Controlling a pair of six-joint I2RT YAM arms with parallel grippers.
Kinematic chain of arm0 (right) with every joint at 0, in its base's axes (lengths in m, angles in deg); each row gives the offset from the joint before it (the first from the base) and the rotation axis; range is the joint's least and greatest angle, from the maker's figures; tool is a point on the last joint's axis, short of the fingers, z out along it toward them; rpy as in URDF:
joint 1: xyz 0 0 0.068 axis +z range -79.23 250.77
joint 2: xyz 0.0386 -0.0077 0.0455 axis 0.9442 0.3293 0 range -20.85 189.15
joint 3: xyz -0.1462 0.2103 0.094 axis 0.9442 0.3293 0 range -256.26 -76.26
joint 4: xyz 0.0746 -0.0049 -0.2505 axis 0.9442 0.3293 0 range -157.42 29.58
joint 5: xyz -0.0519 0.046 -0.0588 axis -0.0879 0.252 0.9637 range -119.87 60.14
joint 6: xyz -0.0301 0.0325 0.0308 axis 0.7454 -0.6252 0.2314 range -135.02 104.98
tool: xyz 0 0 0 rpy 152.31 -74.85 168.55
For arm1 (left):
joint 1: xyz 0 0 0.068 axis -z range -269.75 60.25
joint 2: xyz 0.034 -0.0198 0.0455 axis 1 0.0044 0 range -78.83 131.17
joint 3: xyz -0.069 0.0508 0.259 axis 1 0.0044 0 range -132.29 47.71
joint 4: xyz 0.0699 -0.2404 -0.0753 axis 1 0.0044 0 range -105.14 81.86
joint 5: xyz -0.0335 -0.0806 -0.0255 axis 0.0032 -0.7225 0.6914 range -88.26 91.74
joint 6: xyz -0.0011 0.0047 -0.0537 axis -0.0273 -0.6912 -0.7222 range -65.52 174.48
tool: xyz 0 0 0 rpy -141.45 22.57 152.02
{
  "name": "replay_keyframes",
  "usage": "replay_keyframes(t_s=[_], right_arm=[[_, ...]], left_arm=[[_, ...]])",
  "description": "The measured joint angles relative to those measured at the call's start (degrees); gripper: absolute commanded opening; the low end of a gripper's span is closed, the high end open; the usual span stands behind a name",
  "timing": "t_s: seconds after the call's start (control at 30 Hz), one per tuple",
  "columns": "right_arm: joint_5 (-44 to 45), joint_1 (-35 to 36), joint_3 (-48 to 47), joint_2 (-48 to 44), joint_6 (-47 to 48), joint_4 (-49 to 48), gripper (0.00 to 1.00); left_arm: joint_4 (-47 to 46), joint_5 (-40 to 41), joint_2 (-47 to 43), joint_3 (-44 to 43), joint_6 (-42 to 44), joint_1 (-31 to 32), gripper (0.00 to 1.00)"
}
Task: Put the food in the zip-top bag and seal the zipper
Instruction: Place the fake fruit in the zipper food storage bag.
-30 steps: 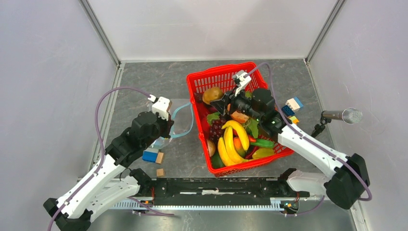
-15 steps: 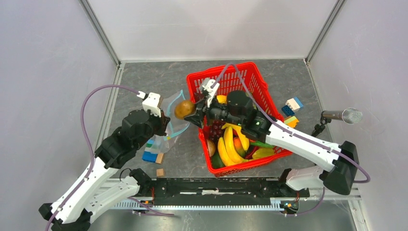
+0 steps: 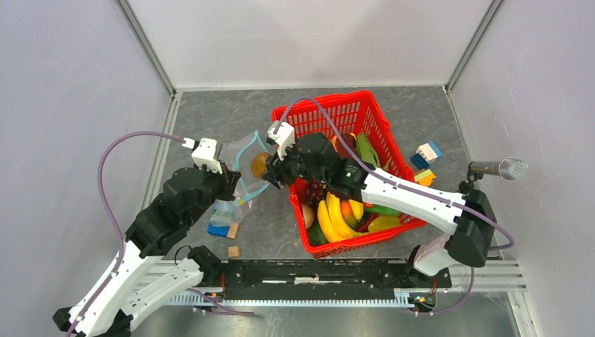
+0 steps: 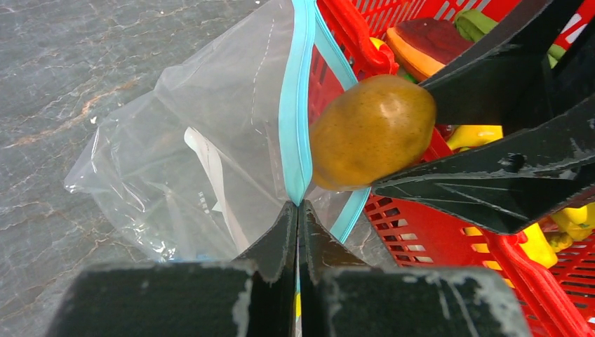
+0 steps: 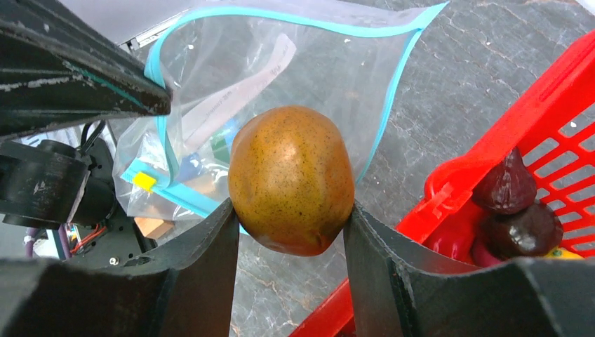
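My left gripper (image 4: 297, 208) is shut on the light-blue zipper (image 4: 295, 105) of the clear zip-top bag (image 4: 203, 147), holding its mouth up and open just left of the basket. My right gripper (image 5: 289, 210) is shut on a brown potato-like piece of food (image 5: 291, 179) and holds it right at the bag's mouth (image 3: 245, 165), above the grey table. In the top view the piece (image 3: 261, 164) sits between both grippers. More food lies in the red basket (image 3: 330, 116): yellow bananas (image 3: 337, 210), purple grapes (image 3: 316, 191) and a long green vegetable (image 3: 366, 149).
A blue block and a wooden cube (image 3: 223, 228) lie under the bag, with another cube (image 3: 234, 250) nearer the arm bases. Coloured blocks (image 3: 424, 158) sit right of the basket. A microphone (image 3: 499, 168) stands at the right wall. Grey walls enclose three sides.
My right arm has swung left out of the basket, carrying the potato-like piece to the bag's mouth. My left arm has shifted left and back with the bag in its grip.
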Motion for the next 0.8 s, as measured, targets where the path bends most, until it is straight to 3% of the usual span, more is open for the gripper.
replay_keyframes(t_s=[0.07,0.37,0.6,0.8], right_arm=[[0.31,0.28,-1.07,0.83,0.13,0.09,0.57],[-1.31,0.61,-4.92,4.09,0.70,-0.09,0.83],[-2.10,0.61,-2.36,1.03,0.76,-2.32,0.85],[3.58,0.70,-0.96,-3.54,-1.16,-2.62,0.77]], left_arm=[[-0.28,-0.35,-0.22,0.00,-0.52,0.00,0.02],[-1.57,-1.25,-0.85,0.02,-1.36,0.00,0.02],[-3.08,-0.94,-2.91,1.14,-1.86,0.00,0.02],[-4.04,0.57,-3.72,2.49,-2.21,0.00,0.02]])
